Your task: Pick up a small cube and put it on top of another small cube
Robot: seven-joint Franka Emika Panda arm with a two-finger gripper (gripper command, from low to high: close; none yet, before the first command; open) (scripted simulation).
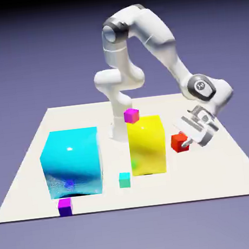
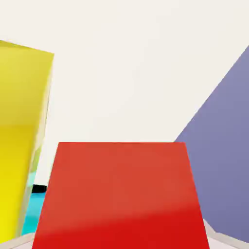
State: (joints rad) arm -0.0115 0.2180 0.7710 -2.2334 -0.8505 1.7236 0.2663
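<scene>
The small red cube (image 1: 179,141) hangs a little above the table at the exterior view's right, with my gripper (image 1: 186,139) shut on it and tilted. In the hand view the red cube (image 2: 119,194) fills the lower middle and hides the fingertips. The magenta-pink small cube (image 1: 131,115) rests on top of the big yellow block (image 1: 147,145), up and to the left of my gripper. The yellow block (image 2: 19,146) stands at the hand view's left edge.
A big cyan block (image 1: 71,162) stands at the exterior view's left. A teal small cube (image 1: 125,179) lies in front of the yellow block, and a purple small cube (image 1: 65,206) near the table's (image 1: 219,176) front edge.
</scene>
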